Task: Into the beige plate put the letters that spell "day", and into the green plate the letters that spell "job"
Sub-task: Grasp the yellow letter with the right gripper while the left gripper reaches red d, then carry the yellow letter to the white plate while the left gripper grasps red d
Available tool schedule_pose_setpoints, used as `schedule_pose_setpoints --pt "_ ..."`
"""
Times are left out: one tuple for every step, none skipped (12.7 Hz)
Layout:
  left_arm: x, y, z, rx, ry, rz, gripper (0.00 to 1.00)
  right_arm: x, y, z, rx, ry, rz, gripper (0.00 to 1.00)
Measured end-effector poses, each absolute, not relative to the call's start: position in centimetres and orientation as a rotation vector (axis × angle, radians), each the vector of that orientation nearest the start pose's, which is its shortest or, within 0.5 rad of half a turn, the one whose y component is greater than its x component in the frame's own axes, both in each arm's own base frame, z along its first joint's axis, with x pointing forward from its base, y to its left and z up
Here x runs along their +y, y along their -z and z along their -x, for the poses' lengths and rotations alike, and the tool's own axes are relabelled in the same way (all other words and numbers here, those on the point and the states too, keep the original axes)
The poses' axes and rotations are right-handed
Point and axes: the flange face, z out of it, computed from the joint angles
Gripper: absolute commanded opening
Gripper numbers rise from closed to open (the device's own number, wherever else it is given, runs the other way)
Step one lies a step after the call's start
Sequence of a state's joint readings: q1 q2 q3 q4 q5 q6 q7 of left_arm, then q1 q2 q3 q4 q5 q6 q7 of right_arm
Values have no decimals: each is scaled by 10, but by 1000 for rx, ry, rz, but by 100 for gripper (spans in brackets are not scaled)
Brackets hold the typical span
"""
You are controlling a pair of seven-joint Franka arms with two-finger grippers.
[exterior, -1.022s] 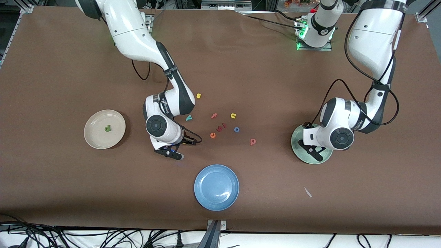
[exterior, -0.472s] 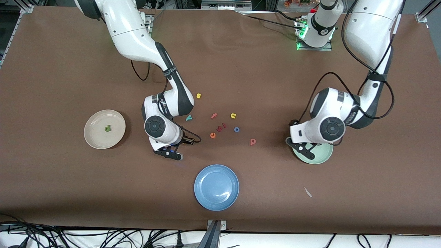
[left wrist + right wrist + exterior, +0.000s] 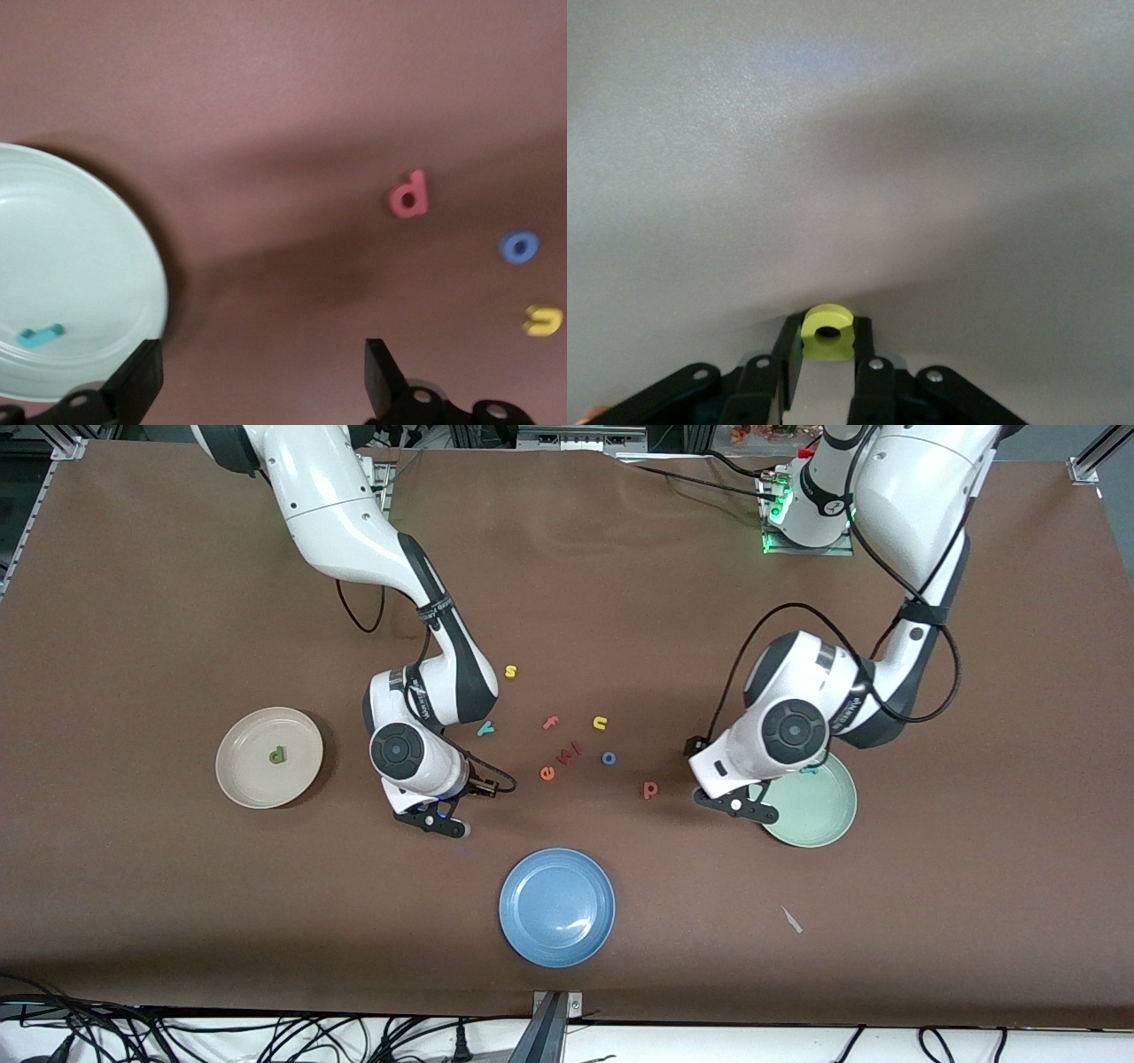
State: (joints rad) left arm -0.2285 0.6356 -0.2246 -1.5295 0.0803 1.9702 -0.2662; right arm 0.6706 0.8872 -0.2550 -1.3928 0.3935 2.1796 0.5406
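Right gripper [image 3: 827, 359] clamps the yellow "a" [image 3: 827, 331] on the table [image 3: 177, 584], ready to lift toward the beige plate [image 3: 248, 784]; left gripper [image 3: 257, 385], jaws wide, hangs between green plate [image 3: 97, 257] and red "b" [image 3: 408, 194].

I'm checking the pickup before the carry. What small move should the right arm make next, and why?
Probably a short straight lift. In the right wrist view the right gripper has its fingers closed on the yellow "a" down at the table, so raising it would clear the surface before it heads to the beige plate, where the green "d" already lies.
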Motion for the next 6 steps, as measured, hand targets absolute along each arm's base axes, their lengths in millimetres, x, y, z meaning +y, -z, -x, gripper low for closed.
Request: schedule_pose_setpoints --pt "-293 -275 -625 240 -280 3118 100 338 -180 -640 425 -169 3036 15" --pt "-309 -271 -626 180 -246 3133 100 337 -180 -640 425 -175 3037 14" --pt "-320 -265 -629 139 -202 3154 100 335 -181 -640 428 -199 3045 14" --pt "-323 -258 -633 117 -169 3170 100 329 -185 -642 423 -230 3057 13" --pt "-322 -251 -637 97 -157 3177 100 317 -195 -648 395 -254 3073 13" --pt "-322 -247 -639 91 -154 3181 100 300 -207 -653 354 -289 3091 12"
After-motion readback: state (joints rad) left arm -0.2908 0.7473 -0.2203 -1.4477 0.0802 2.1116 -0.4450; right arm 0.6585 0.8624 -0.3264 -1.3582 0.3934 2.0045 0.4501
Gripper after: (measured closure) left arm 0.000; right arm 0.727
